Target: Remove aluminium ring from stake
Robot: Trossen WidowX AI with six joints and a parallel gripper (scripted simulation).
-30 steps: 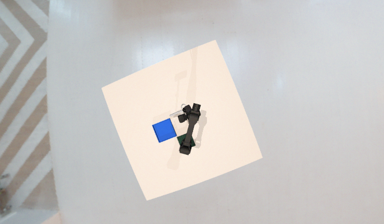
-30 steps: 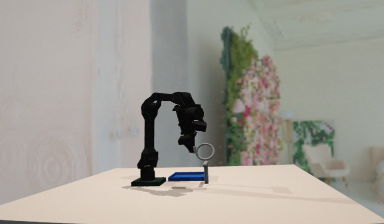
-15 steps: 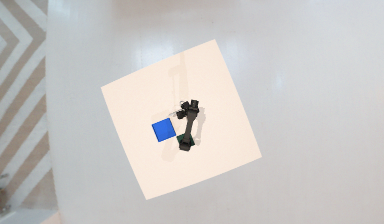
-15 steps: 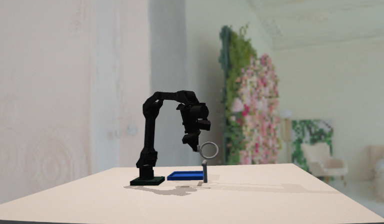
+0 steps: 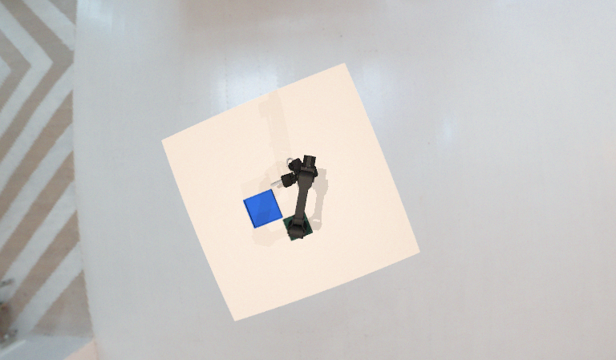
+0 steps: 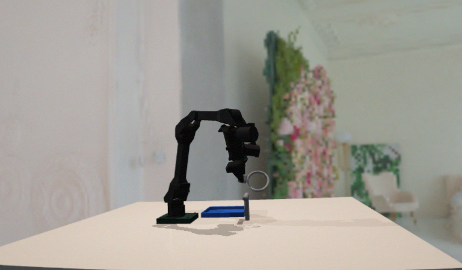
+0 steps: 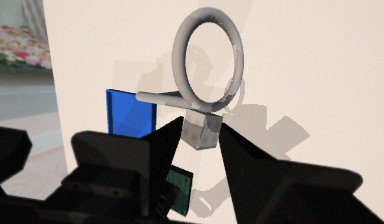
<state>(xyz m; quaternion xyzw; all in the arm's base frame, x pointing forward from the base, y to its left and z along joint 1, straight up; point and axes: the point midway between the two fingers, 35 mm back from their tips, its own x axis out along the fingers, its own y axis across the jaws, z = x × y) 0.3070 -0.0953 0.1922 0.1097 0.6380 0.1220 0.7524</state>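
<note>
The grey aluminium ring [image 5: 289, 158] [image 6: 267, 180] [image 7: 179, 54] stands upright in the air, off the stake. Its block-like tab [image 7: 200, 130] sits between the fingertips of my gripper [image 6: 244, 180] [image 7: 201, 123], which is shut on it. The steel stake [image 6: 246, 209] stands on the table with its cross-bar [image 5: 275, 184] [image 7: 155, 99] on top; the exterior view shows a gap between bar and ring. In the wrist view the ring hides one end of the bar. The blue tray [image 5: 262, 208] [image 6: 221, 213] [image 7: 131, 114] holds nothing. The fingers are hidden in the top view.
The arm's dark green base [image 5: 308, 231] [image 6: 177, 220] [image 7: 183, 194] stands beside the tray. The stake stands near the tray's far edge, on the side away from the base. The pale square table [image 5: 363, 211] [image 6: 204, 250] carries all of it, with arm shadows across it.
</note>
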